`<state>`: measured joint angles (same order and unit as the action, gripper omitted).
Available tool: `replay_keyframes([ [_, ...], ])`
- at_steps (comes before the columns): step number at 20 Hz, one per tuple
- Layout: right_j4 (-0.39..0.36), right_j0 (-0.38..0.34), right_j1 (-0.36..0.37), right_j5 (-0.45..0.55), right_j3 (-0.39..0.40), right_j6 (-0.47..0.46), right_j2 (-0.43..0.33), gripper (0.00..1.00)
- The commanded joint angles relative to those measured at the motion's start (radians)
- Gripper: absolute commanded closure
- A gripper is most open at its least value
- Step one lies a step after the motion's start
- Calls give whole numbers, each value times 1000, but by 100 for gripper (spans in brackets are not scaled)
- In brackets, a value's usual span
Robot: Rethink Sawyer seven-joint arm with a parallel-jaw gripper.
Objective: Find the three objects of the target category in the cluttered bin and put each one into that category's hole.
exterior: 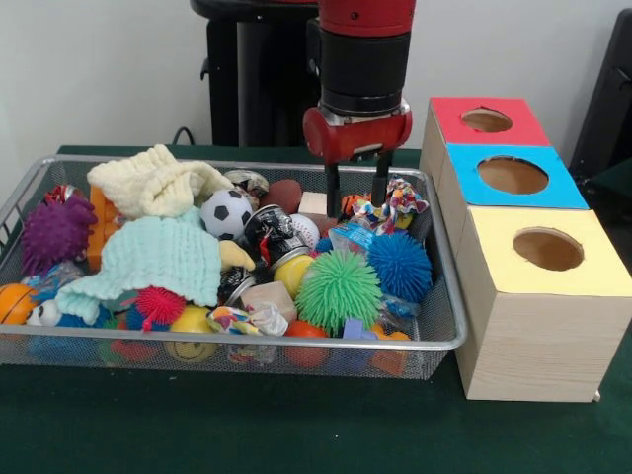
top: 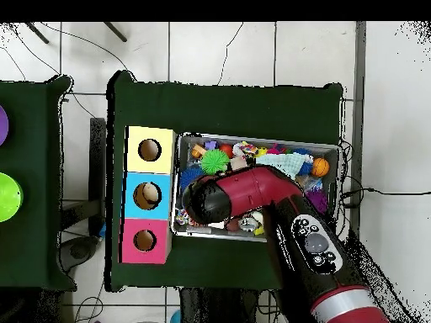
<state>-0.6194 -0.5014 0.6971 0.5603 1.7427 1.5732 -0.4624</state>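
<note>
Pincer [exterior: 356, 202] hangs over the far right part of the wire mesh bin [exterior: 449, 336], two dark fingers [exterior: 333, 193] pointing straight down, parted with a clear gap and nothing between them. Tips sit just above the clutter, near the multicoloured crumpled wrapper [exterior: 395, 205]; likely posed for a vertical pick, though which item is meant cannot be told.

Three-hole wooden box [exterior: 523, 326] stands just beside the bin's right end: red lid [exterior: 449, 123] farthest, blue lid [exterior: 563, 188] in the middle, yellow lid [exterior: 602, 276] nearest. This keeps the carry short.

Target category not readable from these views. Candidates on top: green spiky ball [exterior: 339, 288], blue spiky ball [exterior: 400, 265], purple spiky ball [exterior: 54, 232], small soccer ball [exterior: 226, 211].

Mint knitted cloth [exterior: 163, 257] and cream knitted cloth [exterior: 148, 183] cover much of the left half. In the overhead view the arm [top: 278, 202] hides the pincer and the bin's middle.
</note>
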Motion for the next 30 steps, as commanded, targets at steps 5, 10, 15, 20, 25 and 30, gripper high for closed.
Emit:
replay_keyframes([
  [5, -144, -84, -62, -27, -98, -245, -123, 0],
  [10, -166, -86, -58, -23, -94, -227, -138, 0],
  [15, -182, -88, -57, -14, -93, -206, -148, 0],
  [20, -192, -91, -59, -14, -91, -196, -151, 0],
  [25, -205, -95, -65, -13, -97, -190, -153, 0],
  [30, -224, -108, -82, -4, -116, -208, -150, 0],
])
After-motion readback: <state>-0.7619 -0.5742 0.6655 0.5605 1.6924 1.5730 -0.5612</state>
